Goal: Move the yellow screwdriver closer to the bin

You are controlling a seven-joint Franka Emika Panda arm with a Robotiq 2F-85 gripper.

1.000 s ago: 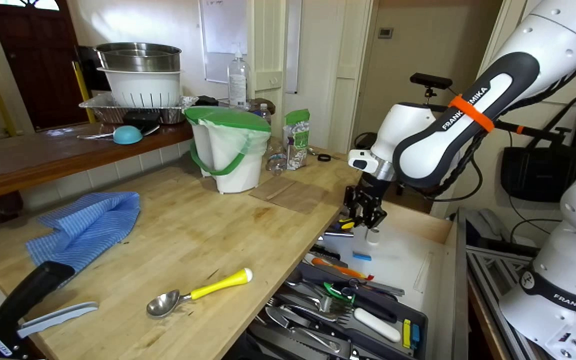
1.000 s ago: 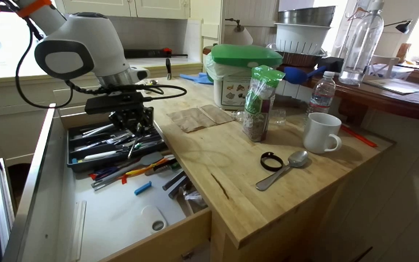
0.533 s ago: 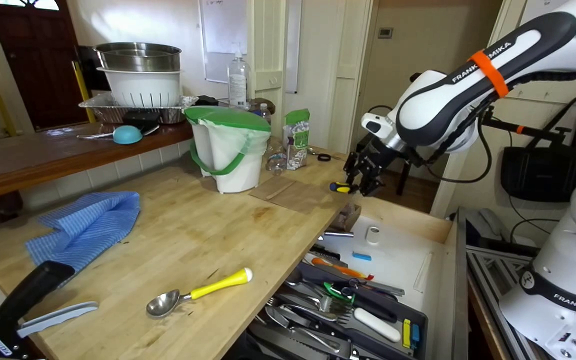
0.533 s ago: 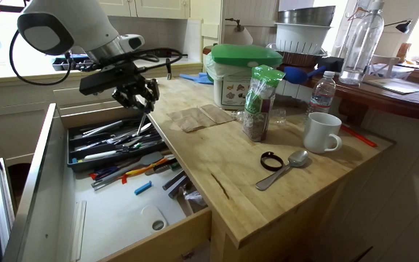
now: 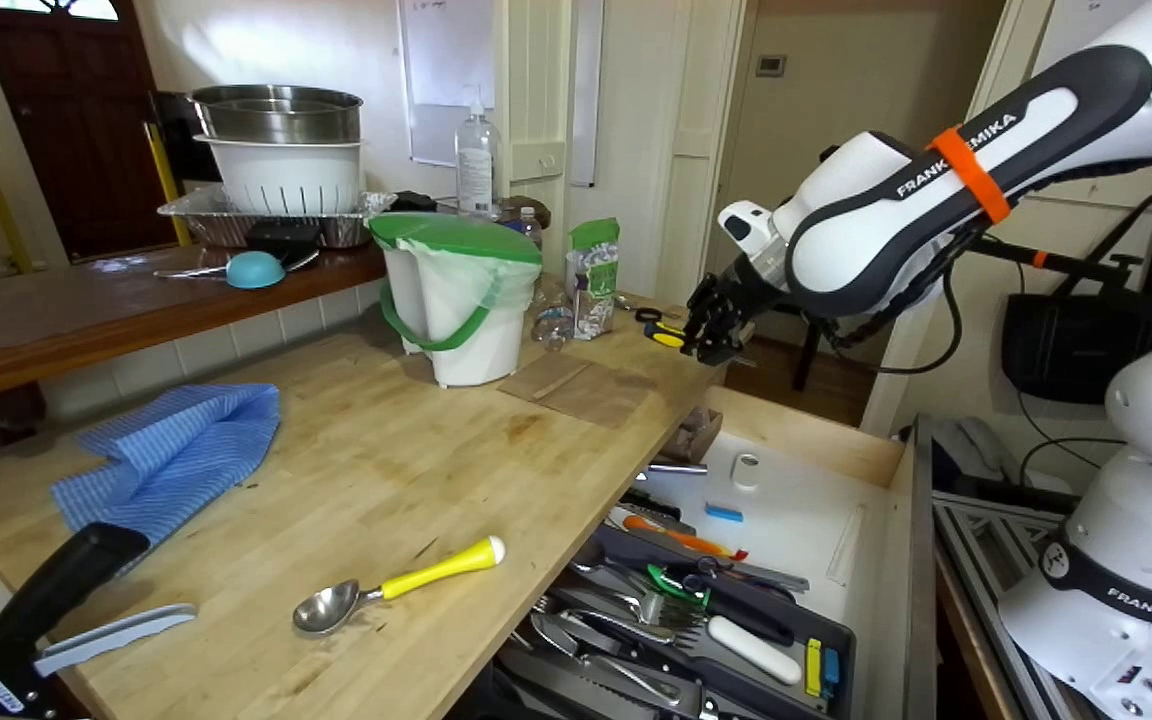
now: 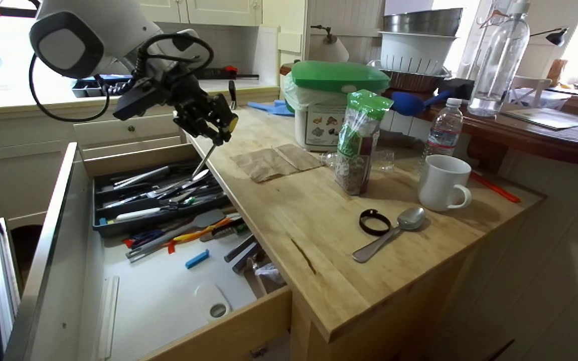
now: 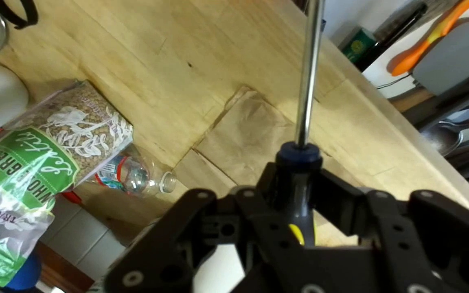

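Counter wood [image 7: 202, 69] stretches beneath the fingers [image 7: 334, 197], which hold the screwdriver [image 7: 301, 154] aloft by its handle, well apart from the bin [image 5: 456, 300]. Set down so, its shaft would likely strike first and twist it loose, perhaps rolling into the drawer [image 6: 158, 296] below. Its long axis slants, tip downward on the fingers' drawer side, butt binward.

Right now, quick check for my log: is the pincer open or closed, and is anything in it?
Pincer: closed, holding the yellow screwdriver by its handle.
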